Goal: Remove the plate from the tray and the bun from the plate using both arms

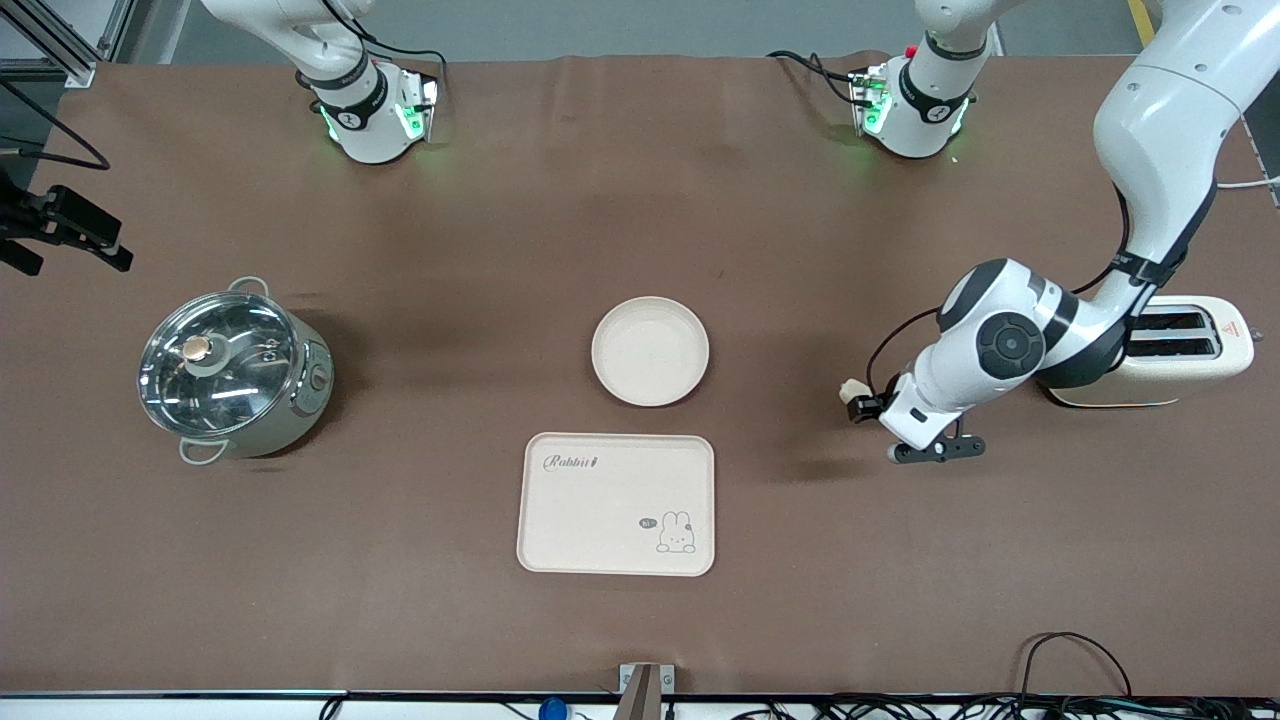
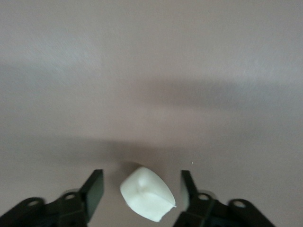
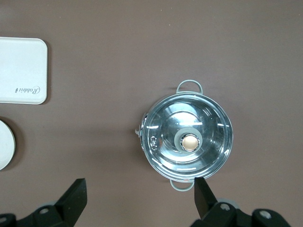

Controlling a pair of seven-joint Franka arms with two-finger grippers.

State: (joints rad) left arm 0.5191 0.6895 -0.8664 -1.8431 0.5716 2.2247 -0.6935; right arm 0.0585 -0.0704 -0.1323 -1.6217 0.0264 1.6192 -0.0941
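Observation:
The round cream plate [image 1: 650,351] lies on the brown table at mid-table, just farther from the front camera than the rabbit tray; its edge shows in the right wrist view [image 3: 4,144]. The small pale bun [image 1: 851,388] lies on the table between the plate and the toaster. My left gripper [image 1: 866,404] is low around it. In the left wrist view the bun [image 2: 147,194] sits between the open fingers of that gripper [image 2: 141,174], with a gap on each side. My right gripper [image 3: 139,182] is open and empty, high over the table beside the pot.
A steel pot with a glass lid [image 1: 232,370] stands toward the right arm's end and shows in the right wrist view [image 3: 188,142]. The rectangular rabbit tray [image 1: 617,504] lies nearer the front camera than the plate. A cream toaster [image 1: 1190,350] stands under the left arm.

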